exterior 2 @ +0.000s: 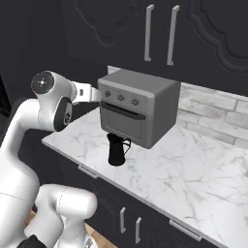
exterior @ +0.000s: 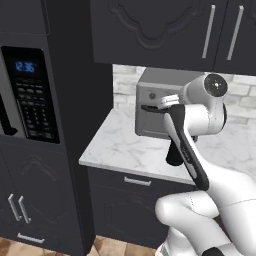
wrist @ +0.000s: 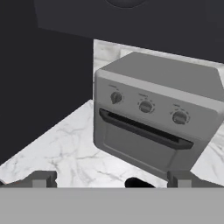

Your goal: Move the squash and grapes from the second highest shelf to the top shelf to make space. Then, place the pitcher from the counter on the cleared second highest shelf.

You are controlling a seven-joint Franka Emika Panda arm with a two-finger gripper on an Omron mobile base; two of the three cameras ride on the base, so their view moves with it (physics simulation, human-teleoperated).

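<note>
Kitchen: marble counter point(exterior 2: 193, 160), toaster oven point(exterior 2: 138, 106), dark cabinets point(exterior: 165, 30).

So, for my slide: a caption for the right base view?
Black pitcher on the marble counter before a silver toaster oven, white arm alongside.

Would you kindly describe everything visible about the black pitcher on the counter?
The pitcher is small and matte black, with a wide base narrowing upward to a flared rim and a thin handle on one side. It stands upright on the white marble counter, just in front of the silver toaster oven, near the counter's front edge. Nothing grips it; the open claw is above it.
</note>
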